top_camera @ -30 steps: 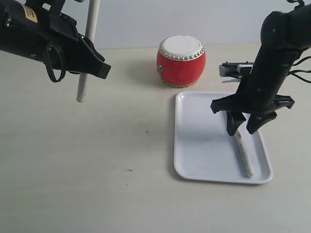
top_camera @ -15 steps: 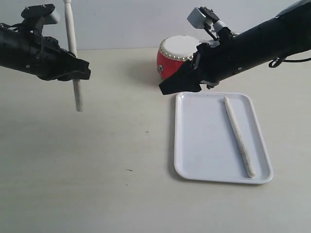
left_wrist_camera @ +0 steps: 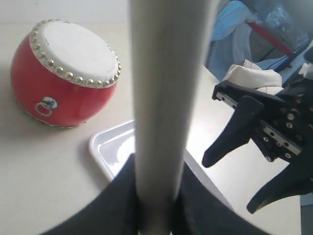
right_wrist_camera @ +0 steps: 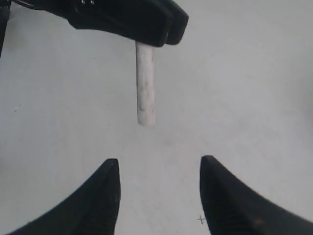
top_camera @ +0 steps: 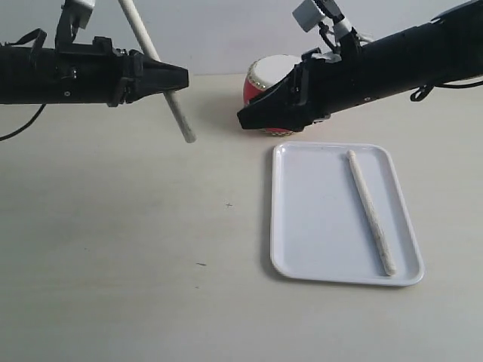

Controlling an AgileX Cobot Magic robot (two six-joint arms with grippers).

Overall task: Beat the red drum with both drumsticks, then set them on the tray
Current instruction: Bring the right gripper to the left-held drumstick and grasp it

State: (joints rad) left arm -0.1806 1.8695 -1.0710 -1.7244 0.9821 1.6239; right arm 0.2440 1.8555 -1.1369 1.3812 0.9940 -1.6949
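Left gripper (top_camera: 172, 78) is clamped around one drumstick (top_camera: 179, 118). The stick is gripped partway along and slants down through the jaws, with its lower end hanging in the air above the bare table (top_camera: 151, 249), well off to the left of everything else. In the left wrist view the stick runs straight up out of the fingers, so that grip looks solid to me.

Right gripper (top_camera: 249, 121) has its jaws spread wide with nothing in them. It's stretched out in front of the red drum (left_wrist_camera: 58, 93), just beyond the far left corner of the white tray (top_camera: 313, 219), and it points toward the left arm.

The other drumstick (top_camera: 370, 211) is already lying flat in the tray, along the right-hand side, apart from both grippers.

My read is that the right side still has to take the stick from the left and we're at the "put them on the tray" bit for the last stick. The next move should be bringing the right gripper to the stick's lower end and closing it there, then opening the left one. Then the stick gets set in the tray's open strip left of the one lying there and let go. The right arm is there to take the stick, so I'd want it moved on to the stick, not pulled back.
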